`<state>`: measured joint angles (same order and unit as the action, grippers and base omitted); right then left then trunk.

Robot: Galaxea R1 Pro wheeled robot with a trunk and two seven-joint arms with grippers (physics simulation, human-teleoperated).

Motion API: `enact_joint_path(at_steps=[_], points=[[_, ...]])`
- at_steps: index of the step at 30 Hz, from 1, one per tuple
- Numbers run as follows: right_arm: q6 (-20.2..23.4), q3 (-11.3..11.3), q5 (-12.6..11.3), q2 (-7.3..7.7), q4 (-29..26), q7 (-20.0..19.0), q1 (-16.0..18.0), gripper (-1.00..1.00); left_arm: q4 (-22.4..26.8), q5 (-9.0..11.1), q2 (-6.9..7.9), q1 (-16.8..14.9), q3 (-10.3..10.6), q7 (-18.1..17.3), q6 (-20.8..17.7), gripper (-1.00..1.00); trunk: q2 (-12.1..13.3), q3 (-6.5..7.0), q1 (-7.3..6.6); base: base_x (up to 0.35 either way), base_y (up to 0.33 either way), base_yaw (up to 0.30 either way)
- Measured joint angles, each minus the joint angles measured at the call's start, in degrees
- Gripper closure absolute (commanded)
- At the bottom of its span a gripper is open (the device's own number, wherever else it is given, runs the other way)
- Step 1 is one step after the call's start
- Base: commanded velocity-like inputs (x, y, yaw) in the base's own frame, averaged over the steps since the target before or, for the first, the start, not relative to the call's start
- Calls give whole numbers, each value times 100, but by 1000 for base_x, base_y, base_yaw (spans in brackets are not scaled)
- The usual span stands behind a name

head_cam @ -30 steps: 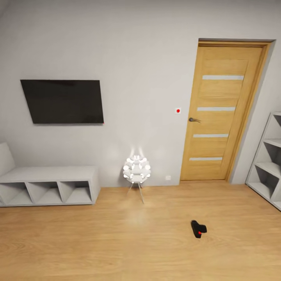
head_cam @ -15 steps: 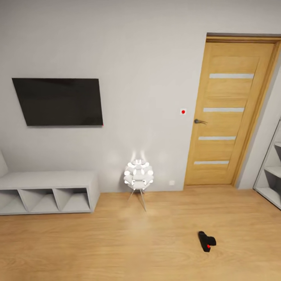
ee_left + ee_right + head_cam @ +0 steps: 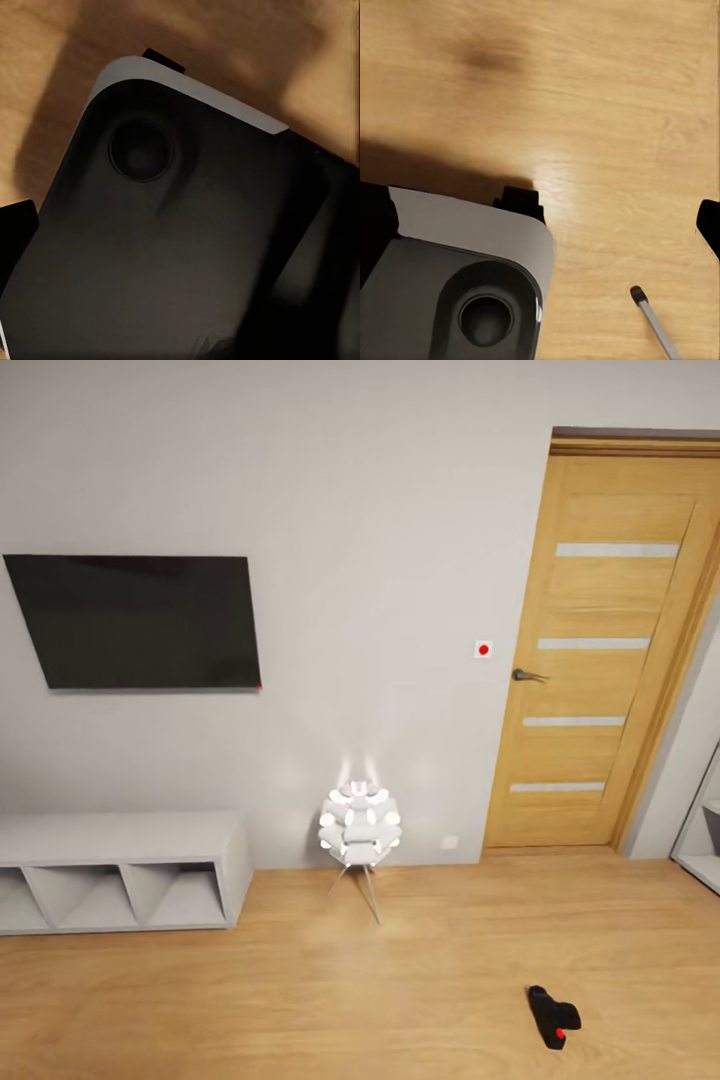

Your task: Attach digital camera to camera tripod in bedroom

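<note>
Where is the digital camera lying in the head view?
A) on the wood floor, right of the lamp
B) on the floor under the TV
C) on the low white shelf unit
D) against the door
A: the camera lies on the bare floor, nearer than and right of the lamp.

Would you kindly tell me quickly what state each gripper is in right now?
Left gripper: cannot be told; its wrist view looks onto the robot's dark base.
Right gripper: cannot be told; its fingers are not clearly seen over the wood floor.
</note>
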<state>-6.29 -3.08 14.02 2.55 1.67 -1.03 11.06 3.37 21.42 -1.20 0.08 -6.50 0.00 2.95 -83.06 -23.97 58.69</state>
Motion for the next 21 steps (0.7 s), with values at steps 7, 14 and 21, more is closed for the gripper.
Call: enact_joint_path(at_steps=[7,14,21], points=[[-24,0,-11,-7,0,0,2,-100,6,-5,0,0,0,0,3,-100,0,0,0,331,6,-6],[-25,-5,-25,-10,0,2,-1,-100,9,-11,0,0,-3,0,3,-100,0,0,0,331,1,-161],[-24,-12,-39,-11,0,2,-3,-100,16,-14,-10,0,0,0,5,-100,0,0,0,331,0,-233]])
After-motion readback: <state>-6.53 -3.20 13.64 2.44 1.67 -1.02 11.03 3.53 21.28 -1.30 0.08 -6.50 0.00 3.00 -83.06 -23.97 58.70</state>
